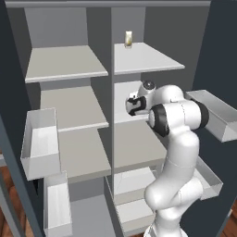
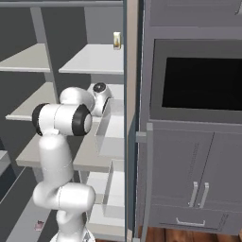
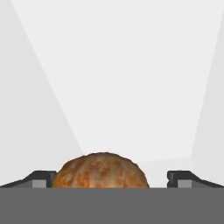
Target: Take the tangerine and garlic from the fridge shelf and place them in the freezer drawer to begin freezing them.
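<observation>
The tool (image 3: 112, 179) was seen with its jaws spread wide, the two dark fingertips (image 3: 41, 178) standing well apart at either side of the hand view. Nothing was gripped. The tangerine (image 3: 100, 170), a mottled orange-brown round fruit, was found directly ahead of the tool and between the two fingertips, closer to the one on the left of the hand view; contact with either fingertip could not be told. The fruit was seated on the pale fridge shelf (image 3: 131, 87), which stretched away beyond the tool to the light rear wall of the compartment.

In the left base view the white arm (image 1: 178, 152) was seen raised and bent, with its hand (image 1: 138, 102) reached into the right-hand column of the open fridge at the height of the second shelf from the top. Above the tool, on the top shelf of the same column, a pale yellowish carton (image 1: 128, 39) was stood upright. Pale grey door bins (image 1: 39, 143) were seen on the opened door well off to the arm's left, and another bin (image 1: 217, 113) just beside the arm's elbow on its right.

In the right base view a dark oven opening (image 2: 201, 82) and grey cabinet doors (image 2: 198, 175) were shown well to the right of the tool, outside the fridge.
</observation>
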